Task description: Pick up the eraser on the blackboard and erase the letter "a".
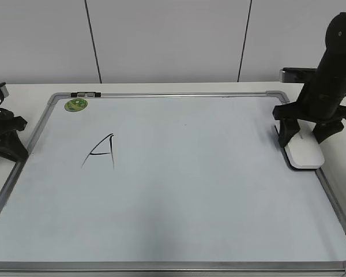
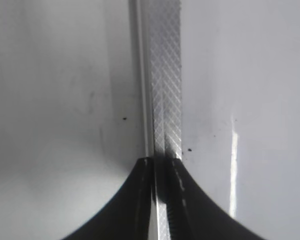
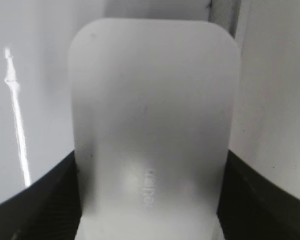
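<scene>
The blackboard (image 1: 179, 190) is a white board with a silver frame, lying flat. The white eraser (image 1: 304, 153) rests on its right edge. My right gripper (image 1: 304, 138) stands over the eraser with a finger against each long side. In the right wrist view the eraser (image 3: 152, 115) fills the space between the fingers of my right gripper (image 3: 150, 200). The small letter "a" does not show in any view; only a tall capital "A" (image 1: 101, 151) is on the board. My left gripper (image 1: 8, 141) is shut and empty at the board's left frame (image 2: 165, 75).
A round green sticker (image 1: 76, 104) sits at the board's back left corner. A dark camera bar (image 1: 297, 74) is mounted on the right arm. A white panelled wall runs behind the table.
</scene>
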